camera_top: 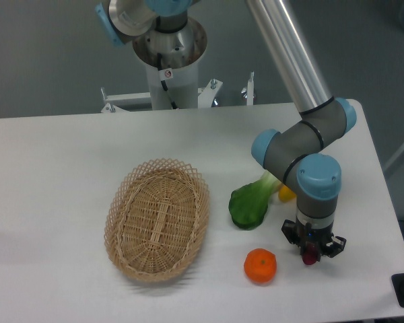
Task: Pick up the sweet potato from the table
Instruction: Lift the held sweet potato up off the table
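The sweet potato (311,256) shows as a small dark purple-maroon piece between the fingers of my gripper (312,253), near the front right of the white table (54,168). Most of it is hidden by the gripper. The gripper points straight down and its fingers are closed around the sweet potato. I cannot tell whether the sweet potato still touches the table.
An oval wicker basket (157,219) lies left of centre. A green leafy vegetable (250,204) lies beside it, with a yellow vegetable (285,194) partly hidden behind my arm. A round orange fruit (260,265) sits left of the gripper. The table's right edge is close.
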Tool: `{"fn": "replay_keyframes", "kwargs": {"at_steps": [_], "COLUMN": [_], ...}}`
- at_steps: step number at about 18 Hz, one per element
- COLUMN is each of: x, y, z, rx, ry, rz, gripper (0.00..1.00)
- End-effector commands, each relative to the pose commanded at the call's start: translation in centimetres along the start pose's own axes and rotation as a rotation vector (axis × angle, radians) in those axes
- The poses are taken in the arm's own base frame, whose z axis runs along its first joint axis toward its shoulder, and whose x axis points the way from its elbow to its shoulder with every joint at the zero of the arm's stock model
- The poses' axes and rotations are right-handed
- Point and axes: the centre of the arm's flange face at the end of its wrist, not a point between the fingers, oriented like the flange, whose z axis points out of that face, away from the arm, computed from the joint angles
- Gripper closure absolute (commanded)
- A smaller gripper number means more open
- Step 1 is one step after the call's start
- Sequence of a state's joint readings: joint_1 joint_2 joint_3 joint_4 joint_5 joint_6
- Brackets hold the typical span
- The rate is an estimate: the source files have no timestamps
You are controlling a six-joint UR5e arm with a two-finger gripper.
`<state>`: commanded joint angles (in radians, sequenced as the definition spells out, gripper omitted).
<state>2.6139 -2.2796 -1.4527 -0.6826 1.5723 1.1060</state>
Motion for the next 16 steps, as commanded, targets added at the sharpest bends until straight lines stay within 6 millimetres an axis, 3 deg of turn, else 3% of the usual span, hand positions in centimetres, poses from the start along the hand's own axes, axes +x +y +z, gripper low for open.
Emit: {"fn": "replay_keyframes", "kwargs": {"at_steps": [2,6,13,16], "x": [-0.6,-1.2,1.0,1.4], "y": [-0.2,-0.7,-0.3,0.4], "z": [-2.5,-9.7,-21.3,-24.8], "rx": [0.015,0.059,0.071,0.037], "ry": [-0.03,-0.097,0.018,0.089], "rz": [0.0,0.002,0.002,0.025], "gripper": [0.77,0.77,0.77,0.77]}}
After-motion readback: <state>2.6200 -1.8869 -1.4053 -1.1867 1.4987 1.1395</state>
